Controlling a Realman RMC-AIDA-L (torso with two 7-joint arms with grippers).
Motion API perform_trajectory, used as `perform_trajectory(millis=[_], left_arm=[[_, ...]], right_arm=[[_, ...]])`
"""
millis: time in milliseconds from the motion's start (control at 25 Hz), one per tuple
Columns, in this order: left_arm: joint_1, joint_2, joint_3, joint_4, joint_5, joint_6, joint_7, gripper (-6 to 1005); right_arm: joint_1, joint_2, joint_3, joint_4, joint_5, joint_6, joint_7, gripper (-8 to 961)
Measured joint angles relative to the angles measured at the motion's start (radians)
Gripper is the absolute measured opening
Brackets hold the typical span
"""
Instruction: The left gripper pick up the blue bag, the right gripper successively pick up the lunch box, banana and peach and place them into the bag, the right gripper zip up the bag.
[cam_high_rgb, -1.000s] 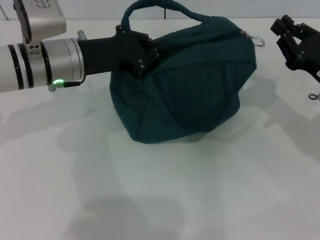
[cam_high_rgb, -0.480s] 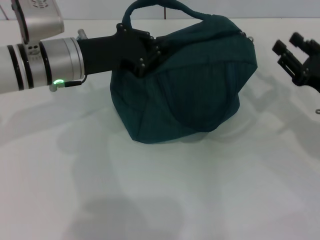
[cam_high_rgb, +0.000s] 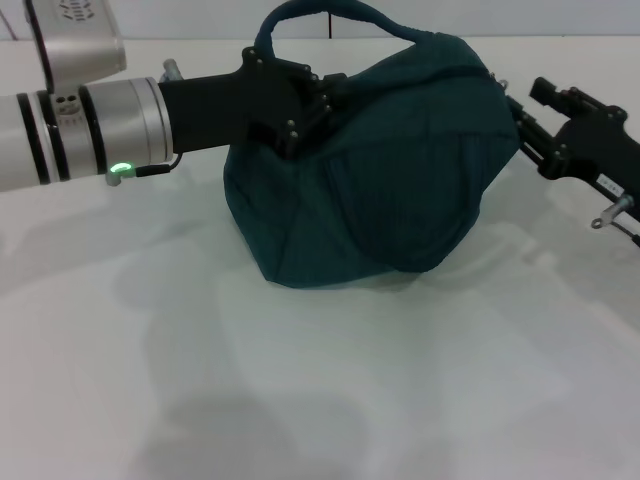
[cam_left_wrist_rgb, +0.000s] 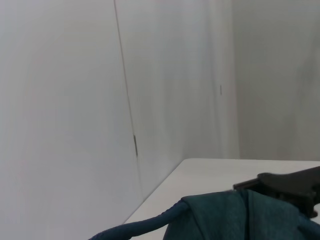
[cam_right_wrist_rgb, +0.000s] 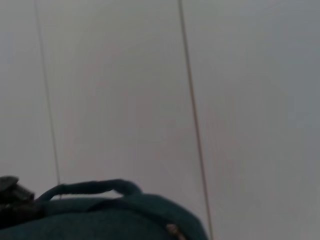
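Note:
The blue bag (cam_high_rgb: 380, 180) sits bulging on the white table (cam_high_rgb: 300, 380), with one loop handle (cam_high_rgb: 330, 12) arching over its top. My left gripper (cam_high_rgb: 298, 112) reaches in from the left and is shut on the fabric at the bag's upper left edge. My right gripper (cam_high_rgb: 522, 125) is against the bag's upper right corner, where the zip ends. The left wrist view shows the handle (cam_left_wrist_rgb: 145, 227), the bag top (cam_left_wrist_rgb: 225, 212) and the right gripper (cam_left_wrist_rgb: 287, 184) beyond it. A metal zip piece (cam_right_wrist_rgb: 172, 230) shows in the right wrist view. The lunch box, banana and peach are out of view.
The white table stretches bare in front of the bag and to its left. A pale wall (cam_left_wrist_rgb: 75, 100) with thin vertical seams stands behind the table. A small metal ring (cam_high_rgb: 598, 222) hangs under the right arm.
My right gripper has swung in from the far right and now touches the bag's upper right corner. The left gripper and the bag's top have shifted slightly to the right.

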Motion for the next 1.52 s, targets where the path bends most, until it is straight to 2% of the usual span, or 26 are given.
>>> perform_trajectory(millis=[280, 560, 880, 1120, 1320, 1520], left_arm=[[0.001, -0.001, -0.005, -0.005, 0.0, 0.001, 0.002, 58], [0.006, -0.001, -0.006, -0.01, -0.018, 0.001, 0.017, 57], [0.02, 0.0, -0.006, -0.01, -0.047, -0.004, 0.039, 56], [0.02, 0.001, -0.006, -0.01, -0.048, -0.008, 0.043, 55], [0.02, 0.001, -0.006, -0.01, -0.048, -0.009, 0.046, 55], [0.018, 0.001, -0.006, -0.024, -0.048, -0.01, 0.052, 55]], right_arm=[[0.006, 0.001, -0.084, -0.074, 0.0, 0.073, -0.001, 466], [0.017, 0.001, -0.115, -0.092, -0.001, 0.084, -0.007, 465], [-0.002, 0.001, -0.11, -0.094, 0.009, 0.069, -0.022, 465], [-0.004, 0.001, -0.115, -0.094, 0.011, 0.066, -0.023, 336], [-0.005, 0.001, -0.117, -0.094, 0.01, 0.066, -0.024, 121], [-0.009, 0.001, -0.113, -0.094, 0.01, 0.052, -0.026, 105]])
